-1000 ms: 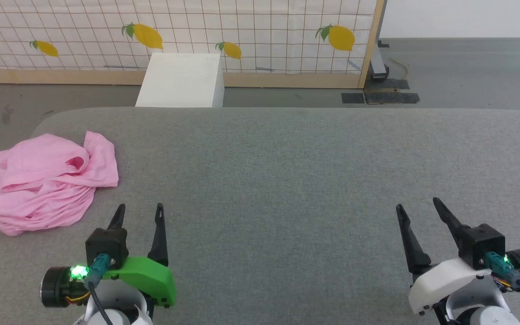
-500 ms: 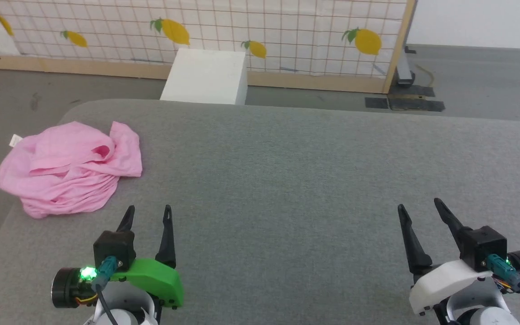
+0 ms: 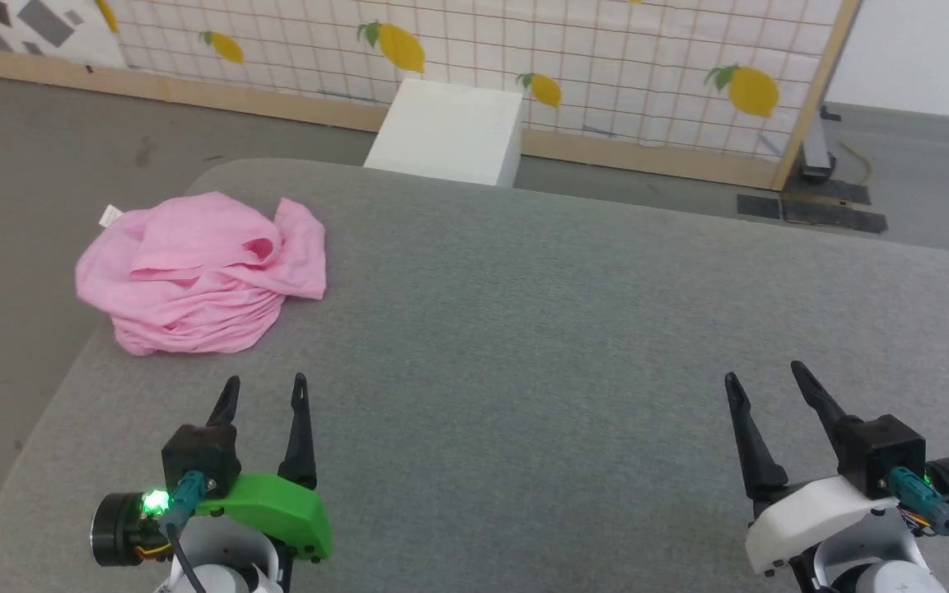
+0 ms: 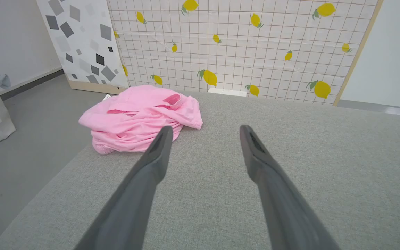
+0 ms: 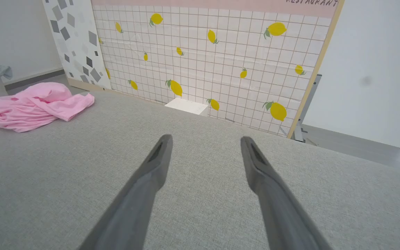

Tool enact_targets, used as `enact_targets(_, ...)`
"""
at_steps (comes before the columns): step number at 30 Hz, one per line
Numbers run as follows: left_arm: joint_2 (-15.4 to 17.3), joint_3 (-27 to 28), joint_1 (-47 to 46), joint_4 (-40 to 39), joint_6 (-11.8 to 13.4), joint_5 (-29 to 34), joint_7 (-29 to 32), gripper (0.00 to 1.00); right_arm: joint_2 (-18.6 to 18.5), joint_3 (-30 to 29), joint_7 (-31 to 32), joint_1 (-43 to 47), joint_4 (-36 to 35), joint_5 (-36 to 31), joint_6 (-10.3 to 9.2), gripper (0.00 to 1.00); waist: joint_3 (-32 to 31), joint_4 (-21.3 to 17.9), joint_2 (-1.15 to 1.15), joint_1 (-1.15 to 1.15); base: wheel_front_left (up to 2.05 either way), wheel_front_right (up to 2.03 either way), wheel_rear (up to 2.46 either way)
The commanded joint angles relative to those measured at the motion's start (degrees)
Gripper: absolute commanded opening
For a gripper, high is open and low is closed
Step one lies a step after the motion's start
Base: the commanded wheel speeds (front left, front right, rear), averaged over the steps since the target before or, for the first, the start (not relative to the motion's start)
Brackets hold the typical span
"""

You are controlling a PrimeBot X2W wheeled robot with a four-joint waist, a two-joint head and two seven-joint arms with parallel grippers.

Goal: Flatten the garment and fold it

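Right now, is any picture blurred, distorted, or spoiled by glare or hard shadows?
Head view: even, soft light, no glare, the garment sharp, shadows faint. Left wrist view: the left end effector soft and out of focus close to the lens, the garment sharp. Right wrist view: the right end effector equally soft, and a dim grey smudge at upper right.

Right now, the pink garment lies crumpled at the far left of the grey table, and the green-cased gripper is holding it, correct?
Not quite. The garment does lie crumpled at the far left of the grey table, but the green-cased left gripper is not holding it: its jaws stand open and empty, short of the cloth, as the head view shows.
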Motion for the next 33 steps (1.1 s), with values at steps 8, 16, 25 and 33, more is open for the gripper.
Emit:
enact_targets(8,0.67,-0.06,-1.01,0.79,0.78,-1.35,-1.45,1.0,0.05,0.2,-1.38,-1.13,0.6,0.52,-0.04,1.0,0.0,4.31,0.0,0.0,-0.02,-0.02,-0.02)
enact_targets(16,1.09,-0.01,-0.82,1.14,1.11,-2.33,-2.39,1.0,0.05,0.43,-2.12,-1.25,1.07,0.92,-0.04,1.0,-0.22,6.61,0.0,0.0,-0.01,-0.01,-0.01)
enact_targets(25,1.52,0.04,-0.64,1.61,1.55,-3.53,-3.46,1.0,0.07,0.72,-3.1,-1.44,1.72,1.32,-0.05,1.0,-0.26,8.85,0.0,0.0,0.0,0.0,0.0)
enact_targets(33,1.7,-0.02,-0.53,1.94,2.05,-4.59,-4.4,1.0,0.08,0.82,-3.79,-1.71,1.94,1.42,-0.06,1.0,-0.12,10.7,0.0,0.0,0.0,0.0,0.0)
